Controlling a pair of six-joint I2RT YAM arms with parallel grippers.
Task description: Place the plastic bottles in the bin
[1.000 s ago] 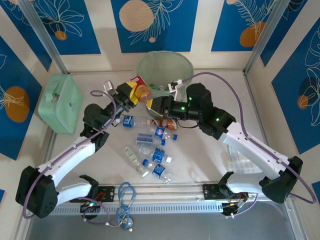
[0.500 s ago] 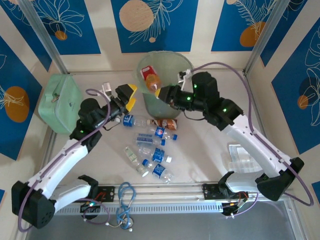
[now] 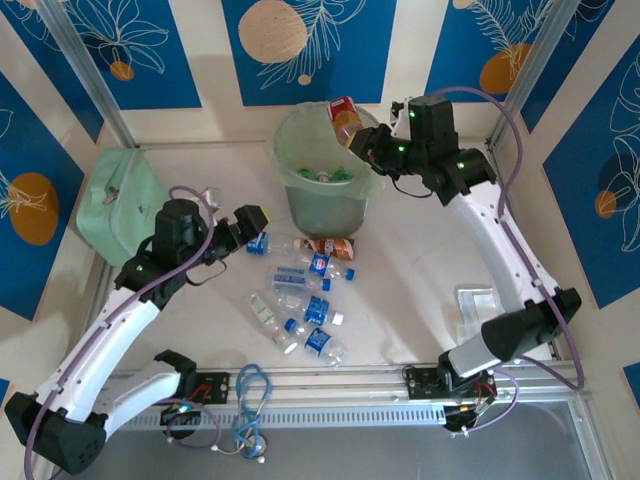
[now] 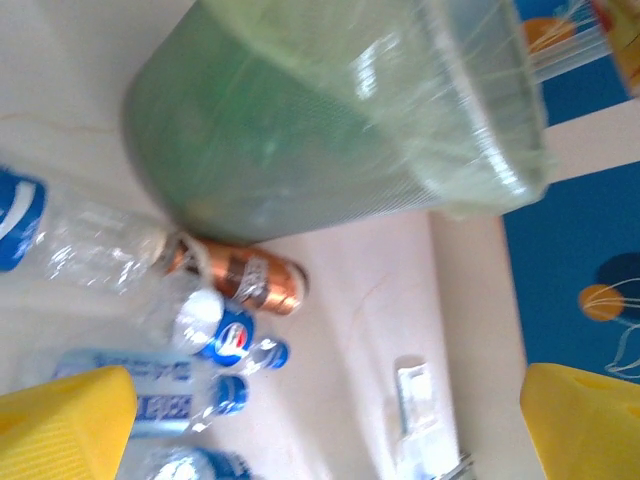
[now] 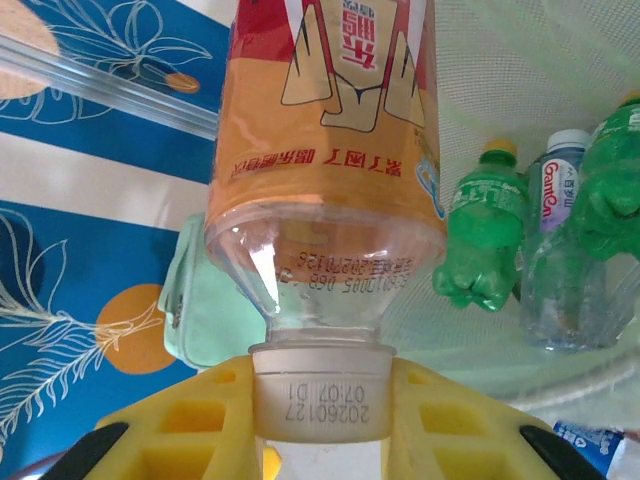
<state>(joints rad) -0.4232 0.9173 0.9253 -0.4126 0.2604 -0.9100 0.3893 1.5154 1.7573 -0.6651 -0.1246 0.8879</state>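
While L gripper (image 3: 252, 222) hangs jaws apart, left of the bin (image 3: 320, 205), loose bottles (image 3: 300, 290) lie just in front of it. R gripper (image 3: 358, 140) clamps orange-label bottle (image 3: 345, 115) by its cap over bin's rim. Likely empty: light, thin-walled, slick; grip at neck.

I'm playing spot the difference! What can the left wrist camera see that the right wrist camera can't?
Left wrist: open left fingers, the bin from outside, a brown bottle and blue-labelled bottles lying on the table beside it. Right wrist: right fingers pinching an orange-labelled bottle by its cap, green bottles inside the bin. Both: the bin and yellow fingers.
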